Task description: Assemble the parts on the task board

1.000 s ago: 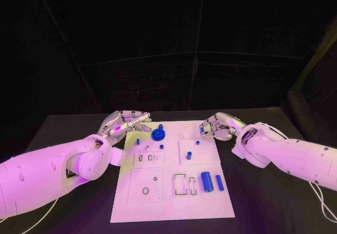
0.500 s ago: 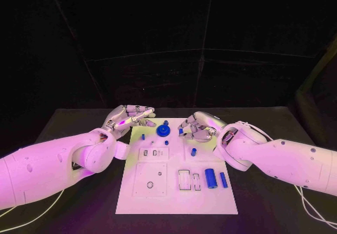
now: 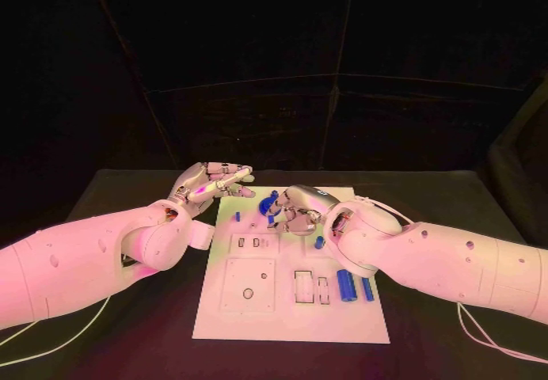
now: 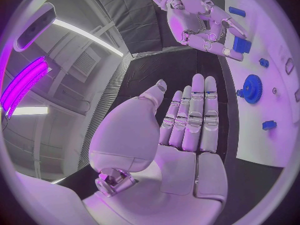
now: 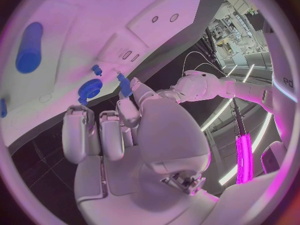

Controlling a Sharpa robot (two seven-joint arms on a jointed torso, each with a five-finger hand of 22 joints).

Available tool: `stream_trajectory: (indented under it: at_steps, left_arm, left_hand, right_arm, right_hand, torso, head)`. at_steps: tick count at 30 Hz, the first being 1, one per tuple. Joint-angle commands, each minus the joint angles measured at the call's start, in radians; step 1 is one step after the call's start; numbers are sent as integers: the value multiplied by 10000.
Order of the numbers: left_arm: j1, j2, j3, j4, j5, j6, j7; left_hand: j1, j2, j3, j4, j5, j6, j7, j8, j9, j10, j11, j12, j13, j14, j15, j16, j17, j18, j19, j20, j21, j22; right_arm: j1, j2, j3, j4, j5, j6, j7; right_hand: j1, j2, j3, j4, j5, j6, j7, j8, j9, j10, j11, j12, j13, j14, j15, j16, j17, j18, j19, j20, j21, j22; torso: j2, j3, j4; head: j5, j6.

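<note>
Black table [image 3: 137,317], task board [image 3: 286,317], blue gear [image 3: 268,206] under right hand [image 3: 299,215].

Hidden and cut-off spots on the task board [image 3: 286,321]

The right hand [image 3: 294,214] covers part of the blue gear [image 3: 268,207] in the head view; its fingers [image 5: 125,88] pinch a small blue part [image 5: 124,86], too small to identify.

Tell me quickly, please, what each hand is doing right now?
Left hand: open, fingers straight, holding nothing.
Right hand: pinching a small blue part.
</note>
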Motion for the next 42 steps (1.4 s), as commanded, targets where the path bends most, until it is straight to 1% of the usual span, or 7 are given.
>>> stream_trajectory:
  at_steps: [1, 4, 9, 15, 30, 38, 42]
  left_arm:
    - [21, 32, 10, -10, 139, -58, 129]
    - [22, 48, 10, -25, 143, -58, 131]
    - [24, 67, 10, -45, 145, -50, 128]
    - [27, 89, 10, -57, 146, -28, 129]
    - [32, 113, 10, -76, 146, 11, 122]
    - [32, 125, 10, -87, 146, 28, 114]
    - [32, 124, 10, -94, 146, 31, 110]
  left_hand:
    - [21, 81, -5, -61, -3, 66, 24, -41, -12, 50, 2, -37, -12, -81, 6, -69, 17, 58, 48, 30, -43, -13]
    - [21, 81, -5, -61, -3, 66, 24, -41, -12, 50, 2, -37, -12, -81, 6, -69, 17, 58, 48, 30, -43, -13]
    - [21, 81, -5, -61, -3, 66, 24, -41, -12, 50, 2, -37, -12, -81, 6, -69, 17, 58, 48, 30, -43, -13]
    - [22, 79, -3, -69, -2, 72, 23, -42, -11, 58, 1, -38, -12, -83, 6, -75, 21, 58, 48, 30, -45, -16]
    - [22, 79, -3, -69, -2, 72, 23, -42, -11, 58, 1, -38, -12, -83, 6, -75, 21, 58, 48, 30, -45, -16]
    - [23, 77, 1, -79, -2, 77, 23, -44, -10, 64, 1, -42, -11, -84, 6, -80, 27, 58, 48, 30, -48, -19]
    - [23, 77, 1, -79, -2, 77, 23, -44, -10, 64, 1, -42, -11, -84, 6, -80, 27, 58, 48, 30, -48, -19]
  right_arm:
    - [-31, 191, -7, -107, -804, 339, -375]
    - [-91, 375, -16, -199, -981, 355, -413]
    - [-188, 644, -29, -411, -1151, 410, -461]
    - [-278, 870, -78, -610, -1468, 585, -516]
    - [-365, 1151, -137, -823, -1988, 1020, -582]
    - [-384, 1175, -253, -889, -2033, 1244, -606]
    - [-387, 1161, -271, -937, -2027, 1289, -623]
  right_hand:
    - [-113, -40, 56, -19, 34, 202, -108, 41, 5, -21, -7, -34, -9, 704, -63, -26, 1071, -35, -4, -36, 13, 313]
    - [-115, -42, 57, -18, 36, 202, -108, 40, 4, -21, -7, -34, -8, 704, -63, -26, 1071, -35, -4, -36, 13, 313]
    - [-135, -57, 71, -17, 60, 207, -111, 38, 2, -11, -9, -23, 3, 707, -64, -19, 1084, -34, -5, -36, 11, 310]
    - [-149, -84, 79, -23, 73, 207, -112, 34, 0, -9, -10, -24, 3, 706, -65, -22, 1080, -35, -2, -37, 13, 314]
    - [-161, -127, 90, -38, 78, 208, -113, 28, -4, -11, -12, -32, -1, 704, -67, -30, 1068, -32, -12, -38, 5, 299]
    - [-181, -149, 95, -38, 75, 210, -111, 26, -6, -13, -10, -37, -4, 701, -67, -37, 1056, -28, -23, -38, -3, 280]
    - [-185, -153, 96, -37, 72, 210, -111, 25, -6, -14, -10, -39, -5, 701, -67, -38, 1056, -27, -25, -38, -5, 278]
  torso:
    - [13, 2, 21]
    - [13, 9, 18]
    - [-3, 3, -6]
    - [-2, 4, 12]
    - [-2, 8, -2]
    - [3, 9, 10]
    - [-7, 9, 0]
  head:
    - [20, -39]
    - [63, -68]
    - [111, -116]
    - [131, -148]
    - [205, -261]
    - [229, -317]
    - [255, -332]
